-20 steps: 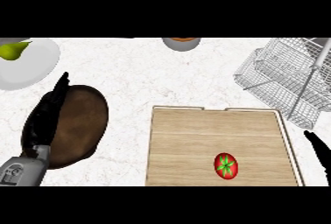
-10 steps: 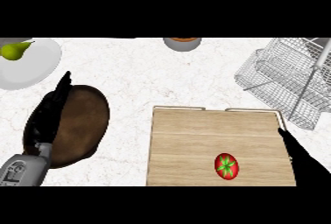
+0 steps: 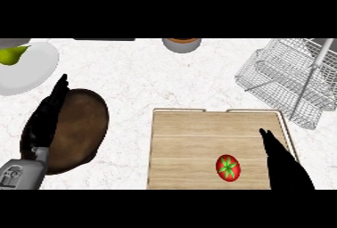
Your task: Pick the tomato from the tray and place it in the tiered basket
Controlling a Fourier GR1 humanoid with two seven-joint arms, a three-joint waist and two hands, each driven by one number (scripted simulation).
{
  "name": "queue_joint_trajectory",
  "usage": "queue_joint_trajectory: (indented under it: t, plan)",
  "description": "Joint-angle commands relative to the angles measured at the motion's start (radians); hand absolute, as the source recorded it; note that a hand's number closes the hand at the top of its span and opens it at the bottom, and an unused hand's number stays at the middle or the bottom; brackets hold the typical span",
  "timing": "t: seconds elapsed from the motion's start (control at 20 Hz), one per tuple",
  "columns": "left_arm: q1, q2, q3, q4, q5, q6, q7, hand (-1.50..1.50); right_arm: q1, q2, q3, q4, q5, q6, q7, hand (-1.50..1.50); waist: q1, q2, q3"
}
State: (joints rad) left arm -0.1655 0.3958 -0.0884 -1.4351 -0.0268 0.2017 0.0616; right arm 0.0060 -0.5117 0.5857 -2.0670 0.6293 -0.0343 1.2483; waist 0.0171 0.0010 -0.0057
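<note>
Tomato on wooden tray, just left of right hand, untouched. Right fingers straight, open. Tiered basket beyond fingertips. Left hand open over brown plate.

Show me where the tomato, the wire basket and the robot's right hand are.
tomato (image 3: 228, 168), head view: on its red top by the green stem star.
wire basket (image 3: 289, 80), head view: on the wire mesh of its near tier.
right hand (image 3: 280, 158), head view: on the straight black fingers over the tray.
</note>
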Motion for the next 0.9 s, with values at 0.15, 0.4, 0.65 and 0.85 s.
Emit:
queue_joint_trajectory:
  t: [0.15, 0.4, 0.65, 0.85]
  plan:
    - [-0.033, -0.026, -0.001, 0.030, -0.029, 0.030, 0.009, 0.00, -0.044, 0.135, 0.030, 0.051, 0.142, 0.166, 0.239, -1.50, -0.020, 0.000, 0.001]
    - [0.040, -0.011, 0.009, -0.020, -0.011, 0.004, -0.006, 0.00, -0.039, 0.236, 0.021, 0.053, 0.243, 0.255, 0.239, -1.50, -0.010, -0.005, 0.002]
    - [-0.014, -0.012, 0.017, 0.006, -0.027, 0.010, 0.019, 0.00, -0.044, 0.369, 0.033, 0.131, 0.327, 0.291, 0.239, -1.50, -0.015, -0.001, 0.003]
    - [0.050, -0.003, 0.031, -0.014, 0.004, -0.030, -0.037, 0.00, 0.027, 0.417, 0.044, 0.122, 0.391, 0.281, 0.239, -1.50, -0.014, -0.004, 0.003]
